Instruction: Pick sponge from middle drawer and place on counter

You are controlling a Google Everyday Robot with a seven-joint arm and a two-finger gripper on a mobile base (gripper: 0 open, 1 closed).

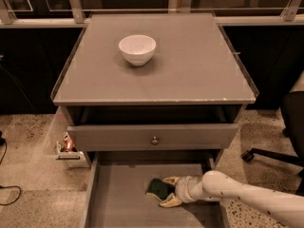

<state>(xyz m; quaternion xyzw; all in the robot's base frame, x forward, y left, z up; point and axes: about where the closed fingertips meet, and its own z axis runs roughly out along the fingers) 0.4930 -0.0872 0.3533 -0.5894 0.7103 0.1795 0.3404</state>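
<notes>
Grey counter [190, 70], white bowl [137, 49] at about 11 o'clock, drawer [118, 194] pulled out below, gripper [168, 191] in from 3 o'clock, closing on sponge [156, 188]

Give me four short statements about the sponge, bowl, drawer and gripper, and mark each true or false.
1. The sponge lies on the counter. False: it is down in the middle drawer.
2. A white bowl stands on the counter. True.
3. The gripper hovers over the bowl. False: it is low in the middle drawer, right at the sponge.
4. The middle drawer is pulled out. True.
</notes>
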